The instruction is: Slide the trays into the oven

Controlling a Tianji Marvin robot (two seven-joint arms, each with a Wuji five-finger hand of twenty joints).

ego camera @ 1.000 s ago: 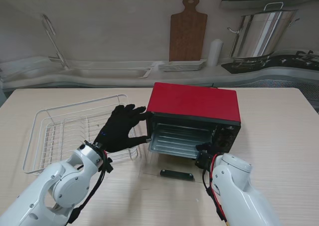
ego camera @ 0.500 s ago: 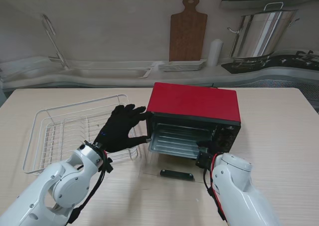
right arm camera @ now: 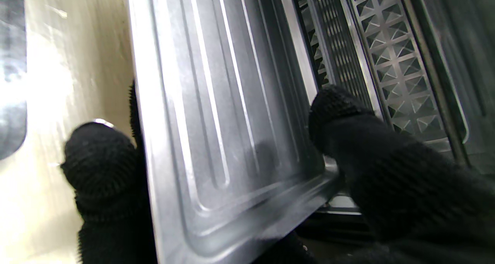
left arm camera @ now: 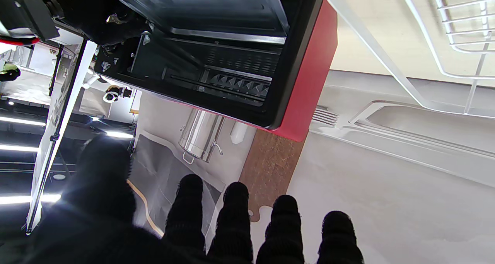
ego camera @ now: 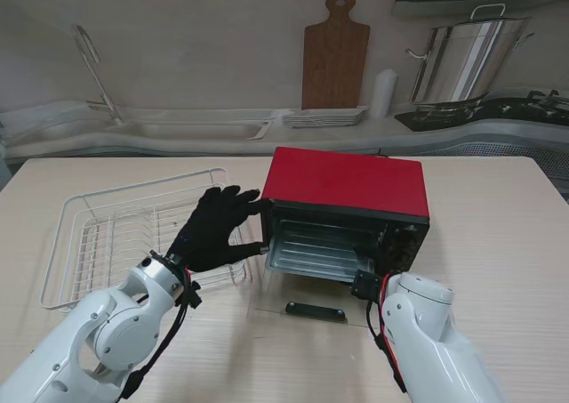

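Right hand (right arm camera: 239,186): hidden behind its own forearm in stand view; wrist view shows gloved fingers (right arm camera: 340,113) clamped on a metal tray (right arm camera: 216,101), thumb on one face, other fingers on the opposite face. Tray sits partly inside the oven (ego camera: 348,209), its far end cut off by the frame edge. Oven is mid-table (ego camera: 498,243), door (ego camera: 307,307) folded down flat twd the near edge.

Left hand (ego camera: 213,229): fingers spread wide, holding nothing, fingertips at the oven's left front edge; contact can't be confirmed. Dish rack (ego camera: 124,234) on the table's left side, wires only partly visible behind the hand.

Vs 1.0 s ago: right forearm has shifted slightly to the right; left hand, oven, rack unchanged.

No legible labels or writing.
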